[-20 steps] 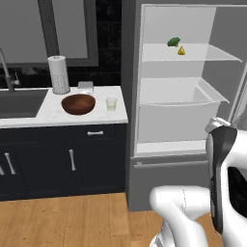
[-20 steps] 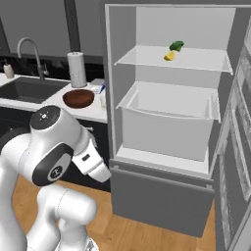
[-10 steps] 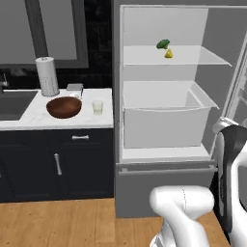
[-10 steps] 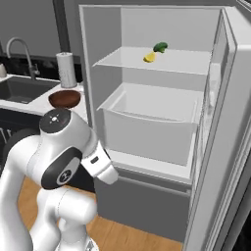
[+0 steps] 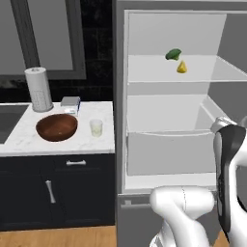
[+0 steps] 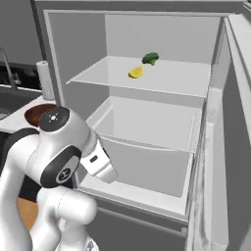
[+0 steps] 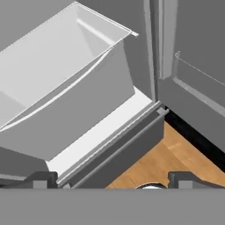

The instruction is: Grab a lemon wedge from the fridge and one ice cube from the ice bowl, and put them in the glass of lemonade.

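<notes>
The fridge (image 5: 120, 120) stands open. On its upper shelf lies the small yellow lemon wedge (image 5: 182, 67) (image 6: 136, 72), just in front of a green leafy lump (image 5: 172, 54). The brown ice bowl (image 5: 57, 127) and the glass of lemonade (image 5: 96, 128) sit on the white counter left of the fridge. The ice cube is too small to make out inside the bowl. My gripper (image 7: 115, 181) is open, low in front of the fridge's white drawer (image 7: 66, 88), far below the wedge, with nothing between its fingertips (image 7: 41, 179).
A paper-towel roll (image 5: 39, 89) and a small box (image 5: 70, 102) stand behind the bowl. The fridge door (image 6: 230, 147) is swung wide on the right. Wooden floor (image 7: 162, 162) lies under the hand. My arm's elbow (image 6: 63, 152) blocks part of the counter.
The base has driven closer to the fridge, so the whole scene shifted left and the fridge looms larger. The gripper stays open and nothing on shelf or counter moved.
</notes>
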